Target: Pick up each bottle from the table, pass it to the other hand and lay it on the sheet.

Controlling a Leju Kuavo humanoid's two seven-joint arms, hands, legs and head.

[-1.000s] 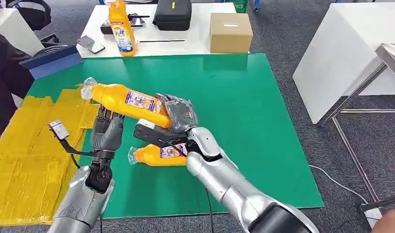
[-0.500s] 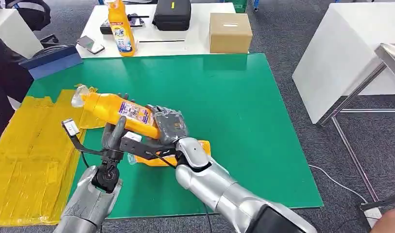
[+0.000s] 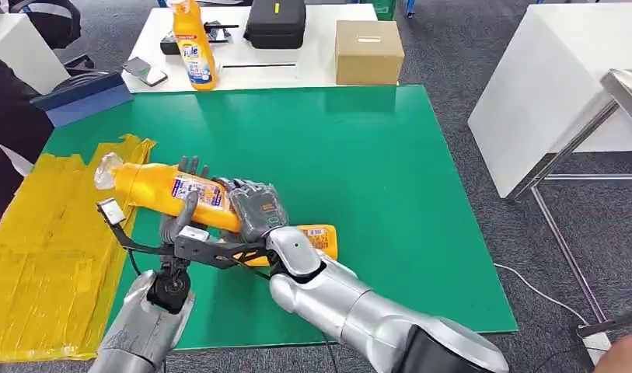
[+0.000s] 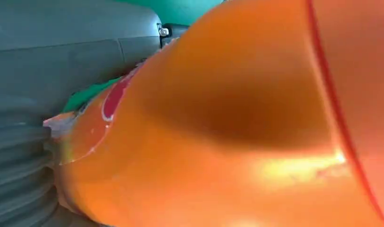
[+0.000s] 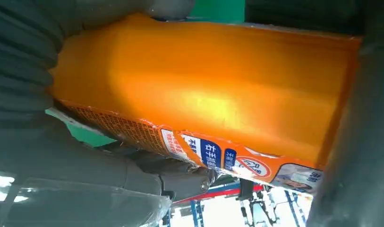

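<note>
My right hand (image 3: 254,208) grips an orange bottle (image 3: 153,186) by its base and holds it tilted above the left part of the green mat (image 3: 375,155), its clear cap over the edge of the yellow sheet (image 3: 40,249). My left hand (image 3: 186,217) cups the bottle's middle from below, thumb in front and fingers (image 3: 190,165) standing straight behind it. The left wrist view has the bottle (image 4: 237,142) right up against the camera. The right wrist view shows its labelled body (image 5: 204,94) in my right hand (image 5: 24,56). A second orange bottle (image 3: 319,237) lies on the mat under my right forearm.
A third orange bottle (image 3: 193,47) stands on the white table behind the mat, with a black case (image 3: 275,23) and a cardboard box (image 3: 368,51). A blue object (image 3: 83,95) lies at the mat's far left corner. Another white table (image 3: 546,85) stands to the right.
My right arm has carried the bottle left and lower, so its cap now reaches the yellow sheet. My left hand is now around the bottle's middle.
</note>
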